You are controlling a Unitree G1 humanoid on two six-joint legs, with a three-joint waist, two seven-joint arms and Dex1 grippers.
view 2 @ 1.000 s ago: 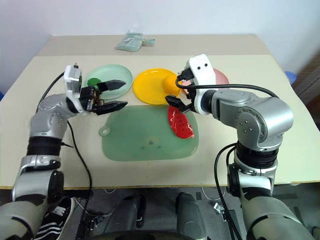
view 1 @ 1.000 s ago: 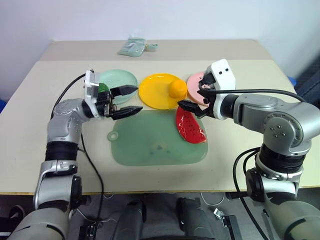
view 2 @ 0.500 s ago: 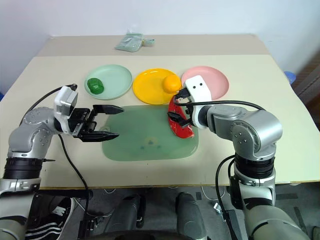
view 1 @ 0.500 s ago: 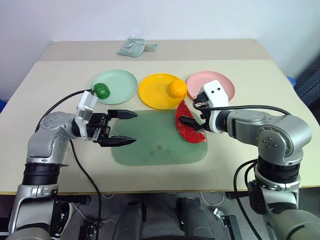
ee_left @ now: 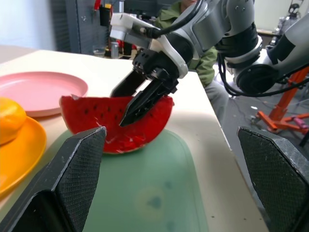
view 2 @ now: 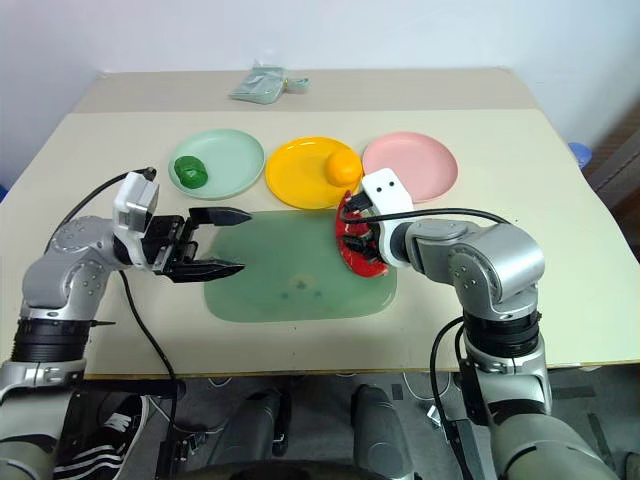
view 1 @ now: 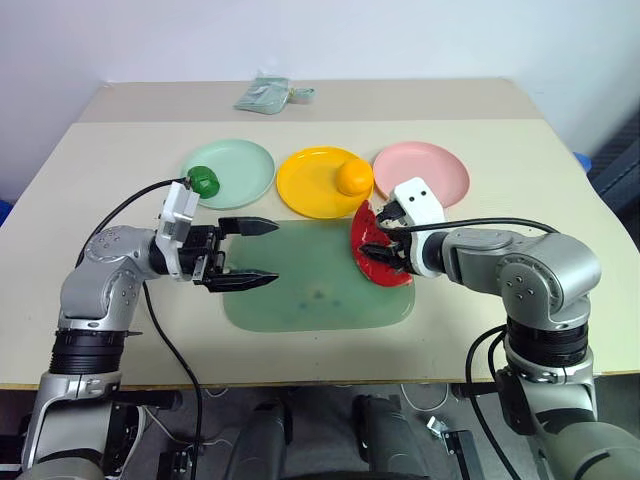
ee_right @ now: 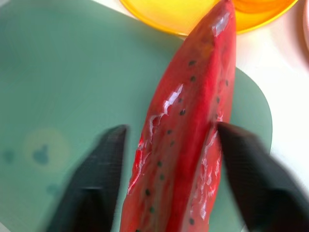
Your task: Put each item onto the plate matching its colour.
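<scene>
**Right end effector astride the watermelon slice**

The right end effector [view 1: 385, 240] pointed down at the red watermelon slice [view 1: 377, 250], which stood on its rind at the right end of the translucent green mat [view 1: 315, 290] on the table [view 1: 500, 150]. Its two black fingers [ee_right: 91, 183] flanked the slice, one on each face, narrowly spread; whether they pressed the flesh could not be told (a sliver of mat showed on one side). The left end effector [view 1: 250, 253] hovered level over the mat's left end, jaws wide apart and holding nothing. The dark green lump [view 1: 204, 182] lay on the mint green plate [view 1: 240, 165], near its left rim. The orange fruit [view 1: 351, 178] sat on the yellow plate [view 1: 310, 185], toward its right edge. The pink plate [view 1: 430, 165] lay just beyond the slice.
</scene>
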